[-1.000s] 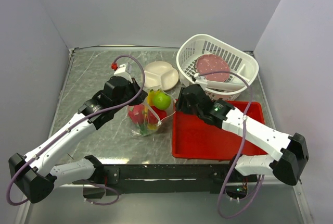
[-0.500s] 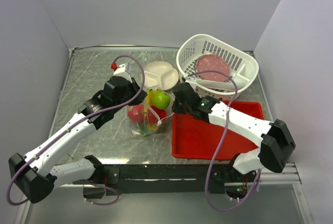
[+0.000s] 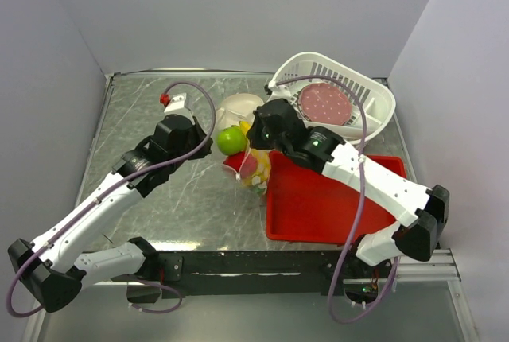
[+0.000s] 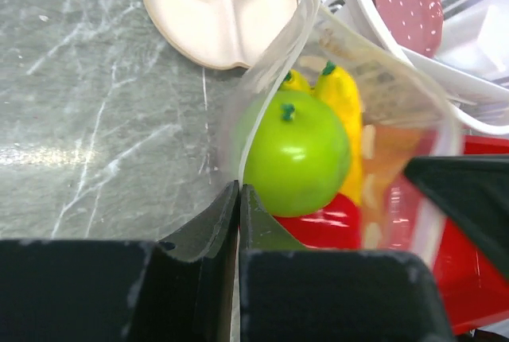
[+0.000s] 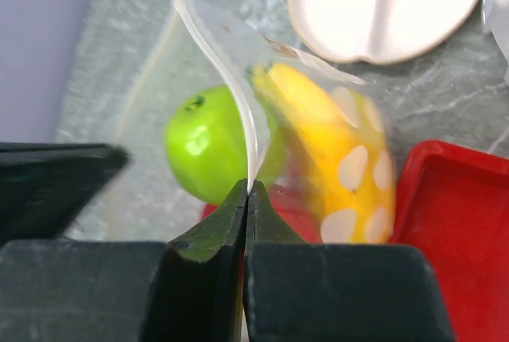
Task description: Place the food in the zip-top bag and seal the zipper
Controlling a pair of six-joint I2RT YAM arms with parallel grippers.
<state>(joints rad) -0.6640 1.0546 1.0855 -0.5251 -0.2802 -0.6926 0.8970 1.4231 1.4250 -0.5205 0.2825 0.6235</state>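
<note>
Two grippers, left gripper [image 4: 239, 191] and right gripper [image 5: 246, 187], are each clenched on one side of the bag's [image 3: 256, 175] open mouth, holding it just beside the red tray's [image 3: 334, 207] far-left corner. Inside it sit the dragon fruit [image 4: 318, 227], banana [image 5: 314, 115] and green apple [image 3: 231, 140].

Left tool [image 4: 238, 191] and right tool [image 5: 246, 189] face each other — both pinched closed.
</note>
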